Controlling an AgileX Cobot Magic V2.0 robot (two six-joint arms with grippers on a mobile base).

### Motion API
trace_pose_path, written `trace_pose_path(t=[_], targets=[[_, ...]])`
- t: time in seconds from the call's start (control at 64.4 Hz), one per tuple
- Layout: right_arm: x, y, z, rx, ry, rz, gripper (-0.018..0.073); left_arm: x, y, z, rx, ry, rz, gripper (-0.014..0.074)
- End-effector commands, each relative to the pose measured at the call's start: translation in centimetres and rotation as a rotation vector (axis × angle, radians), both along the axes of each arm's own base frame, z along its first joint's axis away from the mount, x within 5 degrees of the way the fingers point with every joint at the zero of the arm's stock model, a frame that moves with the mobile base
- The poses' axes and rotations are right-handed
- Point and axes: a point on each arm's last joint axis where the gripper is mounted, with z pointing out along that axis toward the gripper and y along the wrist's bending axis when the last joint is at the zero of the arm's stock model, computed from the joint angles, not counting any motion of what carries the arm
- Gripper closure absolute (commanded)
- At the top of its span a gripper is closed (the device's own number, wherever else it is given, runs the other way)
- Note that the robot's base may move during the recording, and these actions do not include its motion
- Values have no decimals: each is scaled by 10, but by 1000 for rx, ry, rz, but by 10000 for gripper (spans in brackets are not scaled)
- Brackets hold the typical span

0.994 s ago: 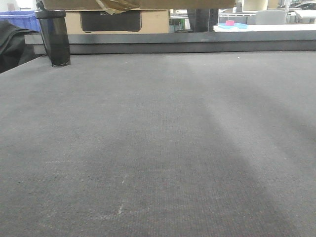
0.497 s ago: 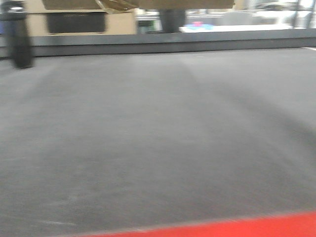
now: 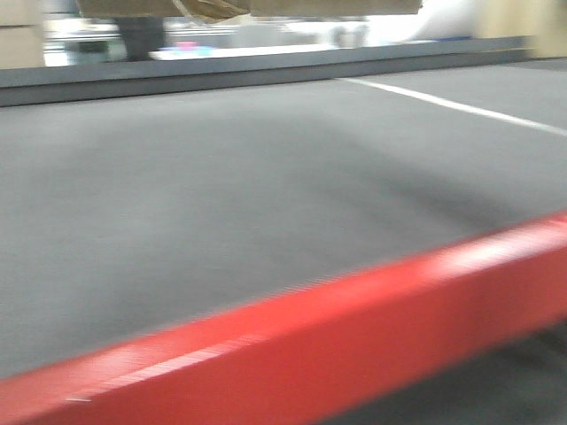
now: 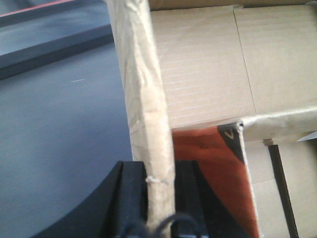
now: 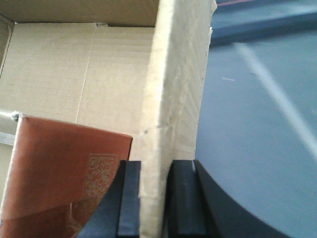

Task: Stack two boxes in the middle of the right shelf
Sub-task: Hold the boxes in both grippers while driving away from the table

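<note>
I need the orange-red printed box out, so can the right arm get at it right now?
Probably not yet: the right gripper is clamped on the brown box wall. The orange-red box lies close beside it, but that hand is occupied.

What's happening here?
Both arms are holding an open brown box. The left gripper has its jaws shut on one side wall, the right gripper on the opposite wall. A red-printed carton lies inside. The box hangs above a grey table with a red edge; no shelf in view.
</note>
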Motion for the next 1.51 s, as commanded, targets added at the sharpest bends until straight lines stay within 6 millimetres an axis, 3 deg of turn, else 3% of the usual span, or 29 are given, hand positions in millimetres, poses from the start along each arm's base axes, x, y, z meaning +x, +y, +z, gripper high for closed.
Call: trace_pose_path(t=[0.0,1.491], targets=[[-7,-4,20,48,-112,-14,712,-5,2,10,-8,-49,1,707],[-7,-4,20,48,-112,-14,712,-5,2,10,-8,-49,1,707]])
